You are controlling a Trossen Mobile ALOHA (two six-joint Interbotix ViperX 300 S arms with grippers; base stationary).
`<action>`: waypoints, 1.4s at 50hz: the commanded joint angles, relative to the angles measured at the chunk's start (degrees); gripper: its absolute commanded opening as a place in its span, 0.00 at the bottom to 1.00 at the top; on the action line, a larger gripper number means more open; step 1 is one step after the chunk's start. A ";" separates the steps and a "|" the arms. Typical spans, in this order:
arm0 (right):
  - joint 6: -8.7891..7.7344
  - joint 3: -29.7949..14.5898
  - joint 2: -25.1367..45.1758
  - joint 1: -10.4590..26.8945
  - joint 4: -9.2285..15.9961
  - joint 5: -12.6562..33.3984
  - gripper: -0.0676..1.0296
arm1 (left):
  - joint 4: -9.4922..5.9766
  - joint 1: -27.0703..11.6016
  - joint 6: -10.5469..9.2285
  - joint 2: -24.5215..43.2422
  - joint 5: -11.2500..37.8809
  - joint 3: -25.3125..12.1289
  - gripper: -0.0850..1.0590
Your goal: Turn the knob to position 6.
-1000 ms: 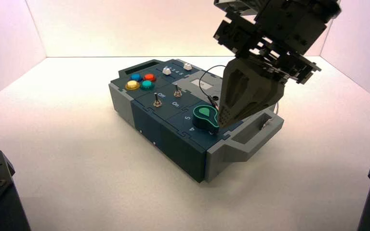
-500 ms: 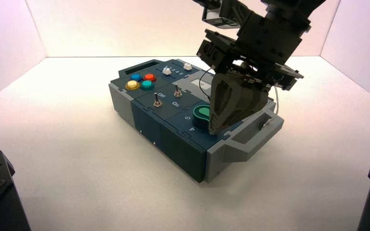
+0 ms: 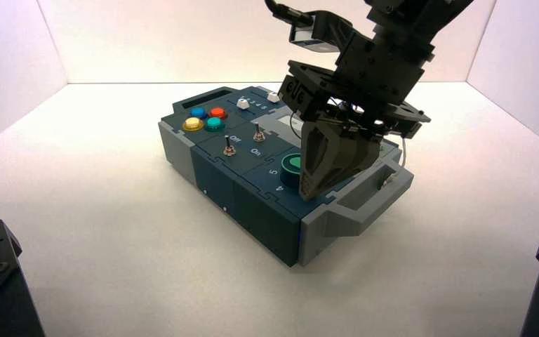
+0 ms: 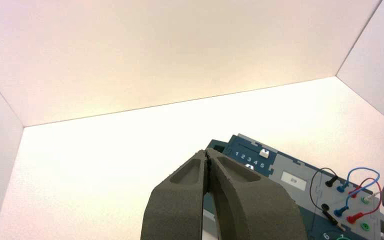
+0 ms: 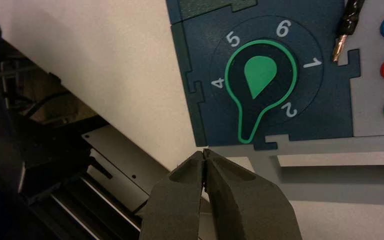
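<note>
White floor, box (image 3: 253,189), knob (image 5: 260,85)

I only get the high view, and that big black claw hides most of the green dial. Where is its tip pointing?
Observer: In the right wrist view, the knob has its pointer tip between the white 4 and 2.
Operator: Is the claw gripping it?
Observer: No. The right gripper is shut, fingertips together, beside the knob rather than around it.
Operator: And the other arm?
Observer: The left gripper is shut too, held away from the box.
</note>
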 commanded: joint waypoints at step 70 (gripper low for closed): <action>0.09 -2.72 3.25 -6.33 -2.72 -0.79 0.04 | 0.09 -0.09 2.37 3.87 -2.90 -4.39 0.05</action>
